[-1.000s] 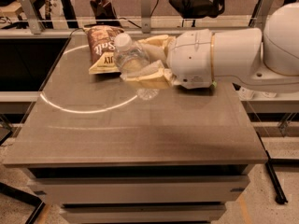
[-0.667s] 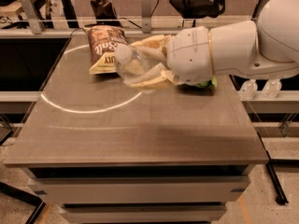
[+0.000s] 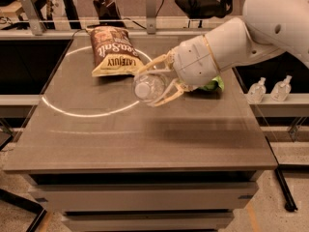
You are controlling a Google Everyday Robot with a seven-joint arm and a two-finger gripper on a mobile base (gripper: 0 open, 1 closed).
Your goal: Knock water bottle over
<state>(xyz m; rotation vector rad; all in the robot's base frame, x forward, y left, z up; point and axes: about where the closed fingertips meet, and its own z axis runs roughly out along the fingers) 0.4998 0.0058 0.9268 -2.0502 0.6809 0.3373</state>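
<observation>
we find the water bottle (image 3: 152, 83) between the fingers of the hand (image 3: 147, 88), tipped steeply with its white cap toward us. the hand is clenched on it. whether it touches the bench (image 3: 145, 144) we cannot tell. we judge the step is best finished by laying it on its side and releasing low, since the round ribbed body of thin clear plastic may roll. just past the fingertips lies a glossy, crinkled chip bag (image 3: 113, 52). behind the wrist sits a green packet (image 3: 215, 85).
</observation>
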